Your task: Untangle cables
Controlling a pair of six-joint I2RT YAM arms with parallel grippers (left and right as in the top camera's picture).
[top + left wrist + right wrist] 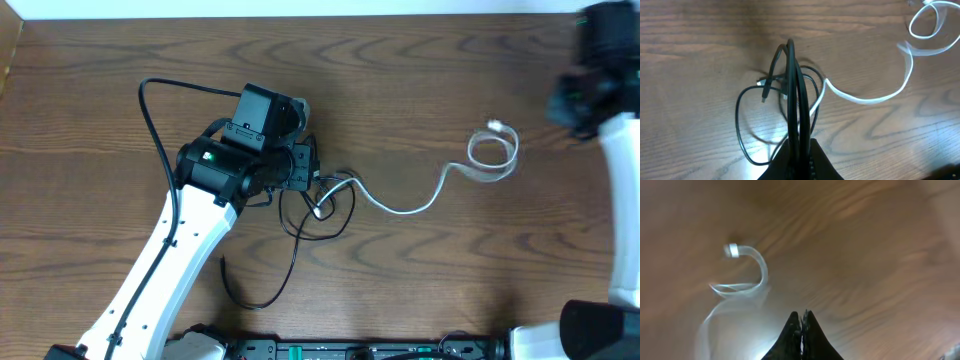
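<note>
Cables: thin black cord and thin white cord lie crossed over each other near centre of brown wood-grain table. Left gripper is clenched on a raised loop of black cord; remaining black loops lie flat. White cord runs right to its coiled end, flat on table. Right gripper is clenched w/ nothing held, above table near coiled end, not touching.

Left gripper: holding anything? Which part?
Left gripper pinches the black cable at a raised loop by the tangle, not at a plug. Right gripper holds nothing.
</note>
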